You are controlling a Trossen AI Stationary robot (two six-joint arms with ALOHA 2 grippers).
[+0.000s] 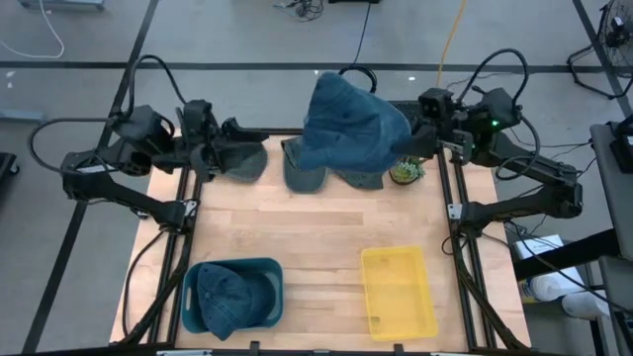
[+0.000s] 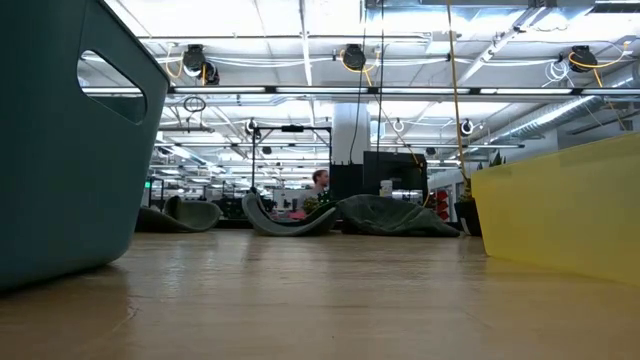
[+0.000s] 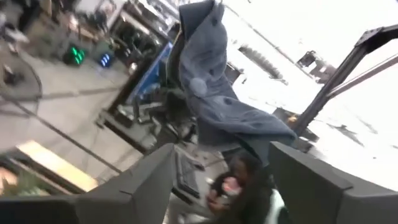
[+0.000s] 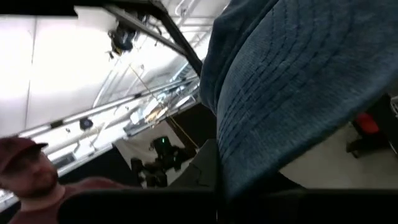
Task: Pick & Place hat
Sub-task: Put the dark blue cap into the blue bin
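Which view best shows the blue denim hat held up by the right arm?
The high view: the whole blue denim hat shows, lifted over the table's far edge with the right gripper shut on it. The right wrist view shows only close-up brim fabric; the left wrist view shows it hanging, farther off; the low view misses it.

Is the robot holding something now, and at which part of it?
The right gripper holds a blue denim hat lifted above the table, pinched at its edge. The left gripper is open and holds nothing.

Both arms are matte black, built of angular links with looping black cables. A green indicator light (image 1: 492,124) glows on the right arm (image 1: 514,163); the left arm (image 1: 119,163) looks the same.
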